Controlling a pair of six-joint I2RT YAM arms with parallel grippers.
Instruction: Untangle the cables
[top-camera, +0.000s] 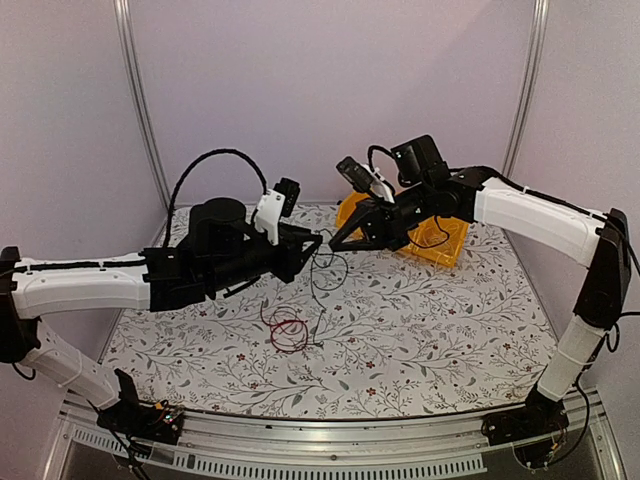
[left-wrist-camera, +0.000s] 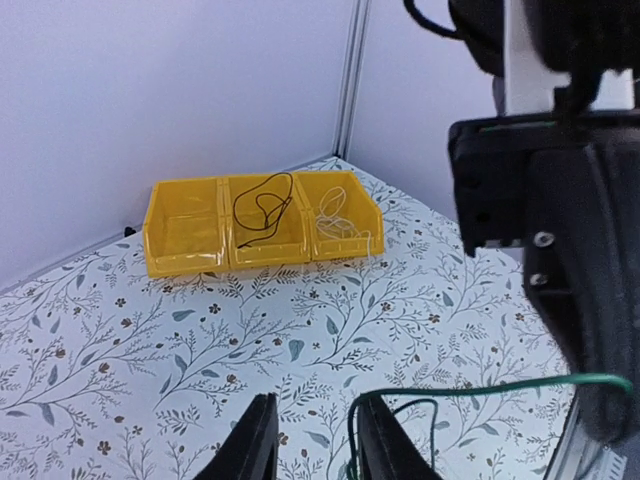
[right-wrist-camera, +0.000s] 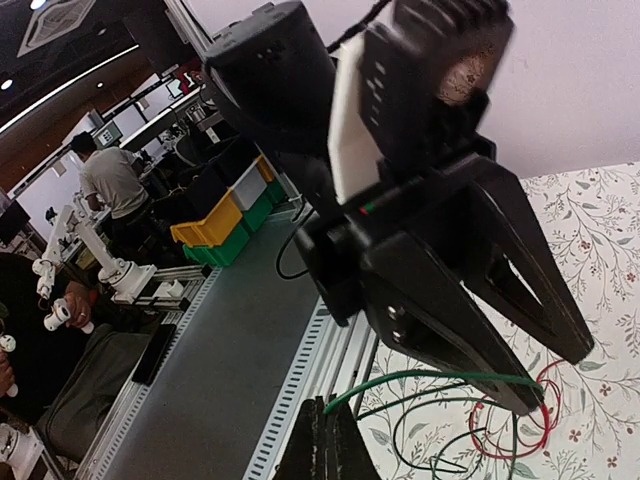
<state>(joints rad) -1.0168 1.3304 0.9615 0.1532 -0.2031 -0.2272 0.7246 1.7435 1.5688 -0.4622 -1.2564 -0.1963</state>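
Observation:
The cables lie mid-table: a red loop on the cloth and a thin green cable rising from it to the two grippers, which meet above the table. My right gripper is shut on the green cable, which runs off to the left under the left gripper's fingers toward the red loop. My left gripper has its jaws apart. The green cable bends over its right finger and stretches away to the right.
A yellow three-compartment bin stands at the back right by the wall. A black cable lies in its middle compartment and a white one in the right one. The right arm's head hangs close in front of the left wrist.

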